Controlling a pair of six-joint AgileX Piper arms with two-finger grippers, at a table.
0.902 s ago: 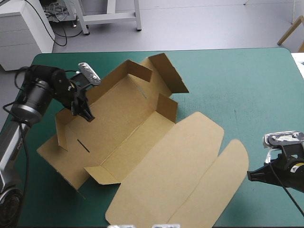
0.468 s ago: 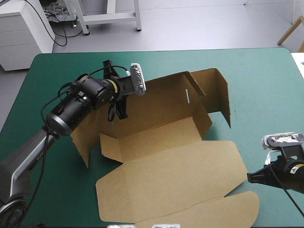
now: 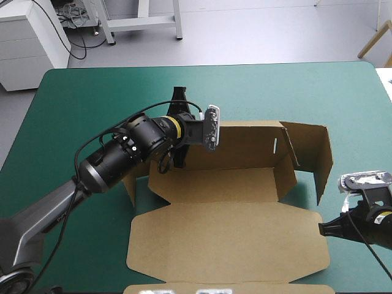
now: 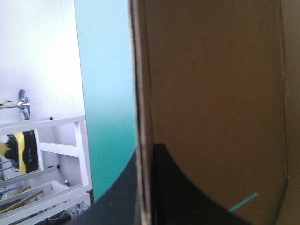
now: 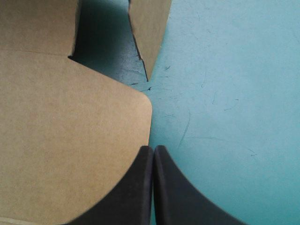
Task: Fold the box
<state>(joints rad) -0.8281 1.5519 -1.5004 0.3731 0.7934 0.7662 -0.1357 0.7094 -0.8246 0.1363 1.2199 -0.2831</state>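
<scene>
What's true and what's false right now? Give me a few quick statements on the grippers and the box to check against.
1. The left gripper is shut on the box at its far wall. True.
2. The right gripper is open. False: it is shut.
3. The lid lies flat on the teal-green cover. True.
4. The right gripper holds the lid. False: it holds nothing and sits beside the lid's rounded corner.
5. The end flap nearest the right gripper stands upright. True.

Left gripper (image 3: 178, 158) swung the box (image 3: 226, 239) round, rightward
</scene>
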